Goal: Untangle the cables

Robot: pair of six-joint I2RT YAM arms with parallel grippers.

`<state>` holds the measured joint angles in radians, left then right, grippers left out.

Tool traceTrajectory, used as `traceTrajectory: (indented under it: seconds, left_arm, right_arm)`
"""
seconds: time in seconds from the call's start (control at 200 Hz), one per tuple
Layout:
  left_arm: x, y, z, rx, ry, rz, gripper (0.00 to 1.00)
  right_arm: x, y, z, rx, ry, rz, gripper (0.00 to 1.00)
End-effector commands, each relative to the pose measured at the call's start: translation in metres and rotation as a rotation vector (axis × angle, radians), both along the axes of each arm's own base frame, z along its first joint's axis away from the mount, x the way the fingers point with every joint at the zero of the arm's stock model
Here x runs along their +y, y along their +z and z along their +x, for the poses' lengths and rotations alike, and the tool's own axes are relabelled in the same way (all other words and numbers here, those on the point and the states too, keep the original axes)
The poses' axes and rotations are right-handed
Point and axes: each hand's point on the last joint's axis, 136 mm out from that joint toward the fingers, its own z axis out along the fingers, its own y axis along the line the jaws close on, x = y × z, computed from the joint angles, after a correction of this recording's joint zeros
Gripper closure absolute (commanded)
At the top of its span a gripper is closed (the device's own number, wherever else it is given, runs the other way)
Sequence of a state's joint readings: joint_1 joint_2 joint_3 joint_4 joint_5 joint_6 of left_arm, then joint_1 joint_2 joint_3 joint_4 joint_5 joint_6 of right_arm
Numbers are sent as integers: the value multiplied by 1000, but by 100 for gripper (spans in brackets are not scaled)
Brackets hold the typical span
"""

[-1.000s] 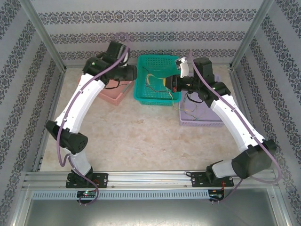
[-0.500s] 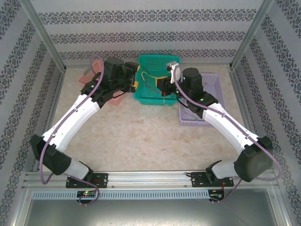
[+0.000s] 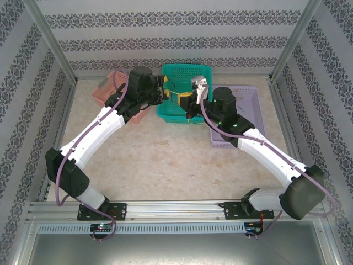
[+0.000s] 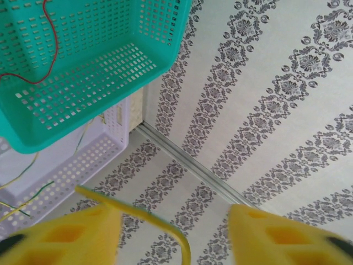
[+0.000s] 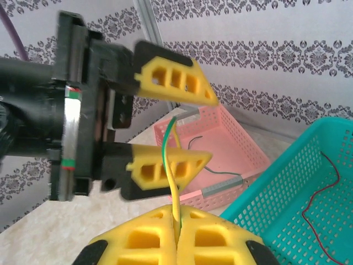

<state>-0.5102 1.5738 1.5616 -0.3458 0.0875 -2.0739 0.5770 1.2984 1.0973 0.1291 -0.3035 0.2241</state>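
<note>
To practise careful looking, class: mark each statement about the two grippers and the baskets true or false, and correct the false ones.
1. The right gripper is shut on a thin yellow-and-green wire. True.
2. The left gripper has its fingers pressed together. False: they stand apart.
3. A red wire lies in the teal basket. True.
4. The pink basket holds nothing. False: a dark wire lies in it.
</note>
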Motion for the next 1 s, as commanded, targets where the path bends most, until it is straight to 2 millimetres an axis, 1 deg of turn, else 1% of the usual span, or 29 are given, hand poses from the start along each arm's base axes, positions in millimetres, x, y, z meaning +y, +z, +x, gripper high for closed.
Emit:
traceTrajectory:
  seconds: [0.0, 0.07, 0.09, 0.12, 0.16, 0.19, 0.23, 0.255, 0.28, 0.325, 0.37, 0.38, 0.405, 0.44, 0.52, 0.61, 0.704, 0.809, 0.904, 0.994]
  left_arm:
    - [13, 5, 9, -21, 41, -8, 74]
    - [29, 6, 9, -34, 49, 57, 87]
    - [34, 7, 10, -41, 49, 81, 92]
    - [42, 13, 14, -75, 46, 118, 100]
    - [49, 17, 20, -107, 27, 170, 100]
    - [54, 27, 25, -148, 8, 209, 100]
    - [56, 42, 34, -223, -32, 262, 100]
    - [56, 46, 39, -249, -64, 290, 100]
    - [54, 53, 43, -282, -98, 317, 100]
    - [48, 71, 51, -374, -152, 353, 100]
    - [42, 81, 57, -432, -201, 386, 100]
    - [42, 88, 58, -457, -206, 396, 100]
    - [37, 96, 61, -506, -234, 425, 100]
    - [34, 108, 62, -567, -270, 476, 100]
    - [27, 127, 62, -668, -365, 619, 100]
    - [27, 135, 61, -723, -435, 778, 100]
    - [34, 140, 62, -763, -441, 911, 100]
    - [36, 150, 63, -826, -424, 967, 100]
    - [38, 159, 62, -865, -401, 1016, 100]
    - [43, 162, 62, -864, -379, 1064, 100]
  right_arm:
    - [0, 9, -14, -55, 26, -2, 100]
    - [-3, 7, -18, -56, 32, -16, 100]
    - [-3, 6, -20, -55, 39, -21, 100]
    - [-1, 4, -24, -51, 60, -31, 100]
    - [1, 1, -29, -49, 90, -51, 100]
    - [4, -1, -35, -41, 123, -66, 100]
    - [8, -6, -42, -24, 170, -89, 100]
    - [12, -10, -48, -10, 206, -105, 100]
    - [15, -15, -55, 13, 244, -123, 100]
    - [21, -24, -65, 51, 303, -154, 100]
    - [25, -33, -76, 86, 352, -182, 100]
    - [26, -34, -79, 93, 362, -186, 100]
    - [27, -38, -84, 109, 382, -195, 100]
    - [29, -43, -91, 131, 409, -203, 100]
    - [33, -51, -103, 179, 457, -206, 100]
    - [36, -57, -111, 248, 498, -208, 100]
    - [38, -66, -117, 342, 532, -227, 100]
    - [37, -77, -117, 473, 536, -239, 100]
    - [36, -80, -116, 583, 555, -200, 100]
    - [31, -78, -113, 626, 544, -183, 100]
